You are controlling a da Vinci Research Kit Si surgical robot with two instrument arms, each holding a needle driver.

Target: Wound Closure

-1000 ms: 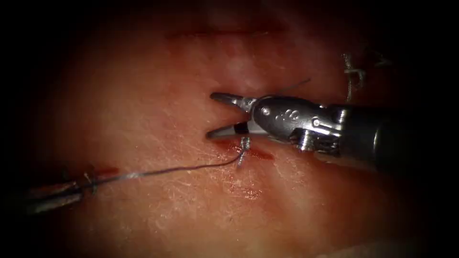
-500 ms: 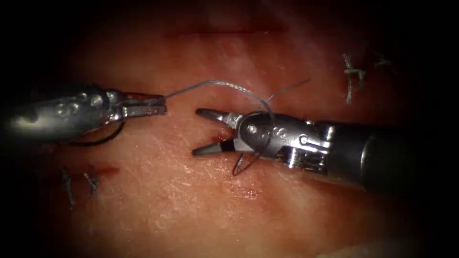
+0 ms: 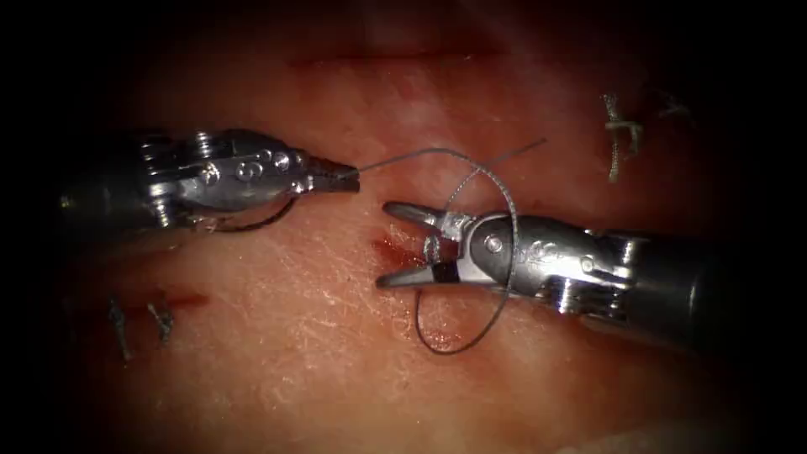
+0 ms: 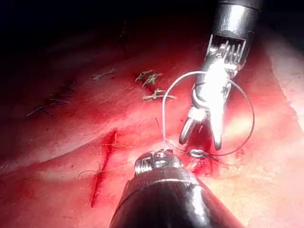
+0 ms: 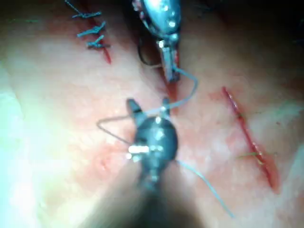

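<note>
The left tool has its jaws clamped together on the thread, and from that pinch the strand runs toward the right tool, arches over its jaws and swings across the front of the tool just back of them in one wide loop that hangs down onto the tissue before climbing back to the knot. That knot is our landmark: it sits on the cut, with a smear of red fluid just left of it, right between the right tool's spread jaws, which hold nothing. So the loop encircles the right tool, not merely lying beside it; the left wrist view shows the ring of thread around the right tool's forked jaws. A short free tail sticks up and to the right of the knot, behind the right tool's wrist and well away from the left tool. I cannot make out the needle for certain; a dark curve under the left tool may be it or more thread. Older cut ends of thread lie far right of the knot.
</note>
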